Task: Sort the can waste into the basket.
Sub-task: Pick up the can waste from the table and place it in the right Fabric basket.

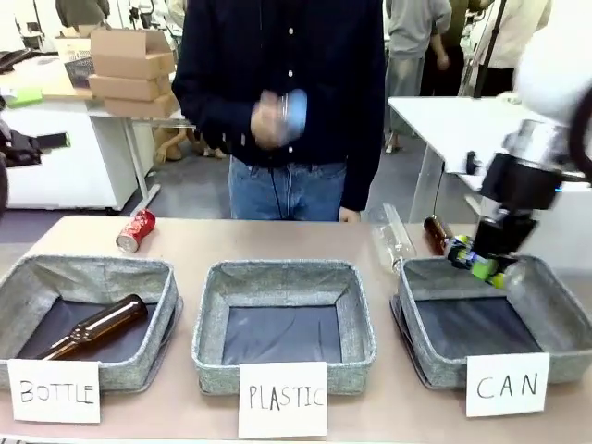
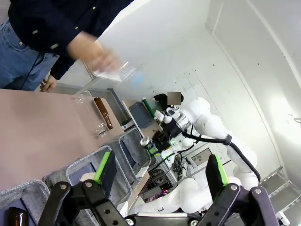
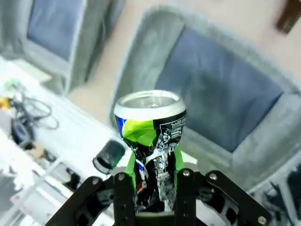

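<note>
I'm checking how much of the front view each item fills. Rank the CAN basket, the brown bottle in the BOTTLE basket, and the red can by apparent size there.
1. CAN basket
2. brown bottle
3. red can, though it lies farther from the camera.

Right gripper [image 3: 151, 176] clamped, left seemingly agape.

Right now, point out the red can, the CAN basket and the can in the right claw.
red can [image 1: 135, 231], front view, its side.
CAN basket [image 1: 552, 305], front view, right wall.
dark can [image 3: 151, 123], right wrist view, printed side, held in right claw [image 3: 151, 181].
</note>
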{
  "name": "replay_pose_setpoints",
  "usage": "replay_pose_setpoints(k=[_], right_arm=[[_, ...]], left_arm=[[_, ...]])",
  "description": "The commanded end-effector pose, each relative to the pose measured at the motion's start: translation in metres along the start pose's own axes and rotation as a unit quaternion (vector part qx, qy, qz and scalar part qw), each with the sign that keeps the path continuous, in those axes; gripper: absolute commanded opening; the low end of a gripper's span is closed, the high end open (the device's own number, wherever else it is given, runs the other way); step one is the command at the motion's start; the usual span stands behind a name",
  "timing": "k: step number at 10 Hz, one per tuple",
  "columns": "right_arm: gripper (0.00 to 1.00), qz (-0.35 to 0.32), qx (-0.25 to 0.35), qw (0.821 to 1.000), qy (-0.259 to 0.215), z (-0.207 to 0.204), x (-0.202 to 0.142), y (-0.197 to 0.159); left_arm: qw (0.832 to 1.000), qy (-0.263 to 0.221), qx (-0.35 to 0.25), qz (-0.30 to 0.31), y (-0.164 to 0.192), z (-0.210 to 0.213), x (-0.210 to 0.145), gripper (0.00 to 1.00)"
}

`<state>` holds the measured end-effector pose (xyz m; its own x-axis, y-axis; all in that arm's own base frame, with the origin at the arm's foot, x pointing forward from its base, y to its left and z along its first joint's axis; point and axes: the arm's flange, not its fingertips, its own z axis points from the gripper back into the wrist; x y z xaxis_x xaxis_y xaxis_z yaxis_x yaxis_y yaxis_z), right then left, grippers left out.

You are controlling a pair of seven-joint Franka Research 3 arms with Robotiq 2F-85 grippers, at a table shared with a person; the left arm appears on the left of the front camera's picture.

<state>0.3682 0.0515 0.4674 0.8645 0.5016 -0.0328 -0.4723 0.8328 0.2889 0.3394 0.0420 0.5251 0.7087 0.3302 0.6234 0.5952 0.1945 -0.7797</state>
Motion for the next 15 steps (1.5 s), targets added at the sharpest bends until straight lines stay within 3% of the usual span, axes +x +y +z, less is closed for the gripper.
replay_pose_setpoints(k=[1, 5, 6, 7, 8, 15], right_arm=[[0.0, -0.009, 0.034, 0.999, -0.014, -0.02, -0.012, -0.01], [0.0, -0.01, 0.049, 0.998, -0.027, -0.028, -0.018, -0.018], [0.59, -0.029, 0.057, 0.998, -0.02, -0.028, -0.018, -0.019], [0.87, -0.03, 0.058, 0.998, -0.025, -0.027, -0.017, -0.02], [1.0, -0.036, 0.06, 0.997, -0.034, -0.025, -0.018, -0.021], [1.0, -0.048, 0.112, 0.989, -0.088, -0.002, -0.007, -0.022]], left_arm=[[1.0, -0.007, -0.01, -0.01, 0.0, -0.003, 0.0, 1.0], [1.0, -0.007, -0.01, -0.01, 0.0, -0.003, 0.0, 1.0], [1.0, -0.007, -0.01, -0.01, 0.0, -0.003, 0.0, 1.0], [1.0, -0.007, -0.01, -0.01, 0.0, -0.003, 0.0, 1.0], [1.0, -0.007, -0.01, -0.01, 0.0, -0.003, 0.0, 1.0], [1.0, -0.007, -0.01, -0.01, 0.0, -0.003, 0.0, 1.0]])
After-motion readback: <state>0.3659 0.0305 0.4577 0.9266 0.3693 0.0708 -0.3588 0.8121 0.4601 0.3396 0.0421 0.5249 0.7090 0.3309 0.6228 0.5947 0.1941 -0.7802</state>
